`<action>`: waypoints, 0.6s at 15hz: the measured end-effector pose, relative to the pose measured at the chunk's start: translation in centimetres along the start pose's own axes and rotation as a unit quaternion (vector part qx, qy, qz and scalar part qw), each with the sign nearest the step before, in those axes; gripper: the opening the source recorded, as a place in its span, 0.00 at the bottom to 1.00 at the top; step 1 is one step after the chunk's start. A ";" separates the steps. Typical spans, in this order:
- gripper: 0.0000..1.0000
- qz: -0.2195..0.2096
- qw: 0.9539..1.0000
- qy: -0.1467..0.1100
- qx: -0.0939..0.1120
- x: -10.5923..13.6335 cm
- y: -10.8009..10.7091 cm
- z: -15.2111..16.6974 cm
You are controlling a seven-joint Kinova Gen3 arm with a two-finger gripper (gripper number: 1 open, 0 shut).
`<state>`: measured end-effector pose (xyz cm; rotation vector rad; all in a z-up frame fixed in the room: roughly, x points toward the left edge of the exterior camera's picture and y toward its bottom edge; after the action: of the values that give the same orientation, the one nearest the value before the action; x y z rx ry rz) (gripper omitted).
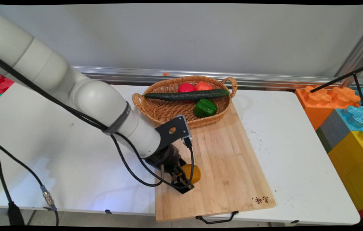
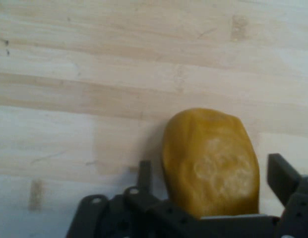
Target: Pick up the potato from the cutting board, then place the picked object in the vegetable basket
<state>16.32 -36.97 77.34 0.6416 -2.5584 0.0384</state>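
So the yellow pepper [image 1: 195, 173] is sitting on the board [image 1: 223, 166], near its front left corner, and the tool [image 1: 183, 179] is right down on it. In the hand view the pepper [image 2: 211, 161] sits between the two fingers, one finger [image 2: 144, 173] just left of it and the other [image 2: 281, 178] off to the right with a sliver of board showing between. So the tool looks spread around the pepper rather than pinching it, though I can't say for sure whether the left finger is touching. The pepper lies straight ahead of the tool, about centred between the fingers, and its long axis runs roughly along the fingers' direction, away from the hand.

Looks-wise: mustard yellow, lumpy, slightly glossy with pale reflections on the near face, rounded top. Probably a toy veg, judging by the finish.

Further out, a wicker basket [image 1: 155, 110] sits at the far end of the board, holding a cucumber [image 1: 186, 95] laid across it, a green pepper [image 1: 205, 107] and two red things [image 1: 186, 87] behind the cucumber. The board lies on the white desk [image 1: 297, 154] with its black handle [image 1: 216, 219] hanging over the front edge. Big coloured blocks [image 1: 351, 122] are stacked off to the right.
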 end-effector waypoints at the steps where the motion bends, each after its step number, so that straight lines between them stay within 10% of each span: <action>1: 0.00 0.002 1.000 0.001 0.001 0.1 0.0 0.2; 9: 0.00 0.003 1.000 0.004 0.003 1.5 0.1 -0.9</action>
<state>15.60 -37.41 78.84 0.6341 -2.5530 0.0519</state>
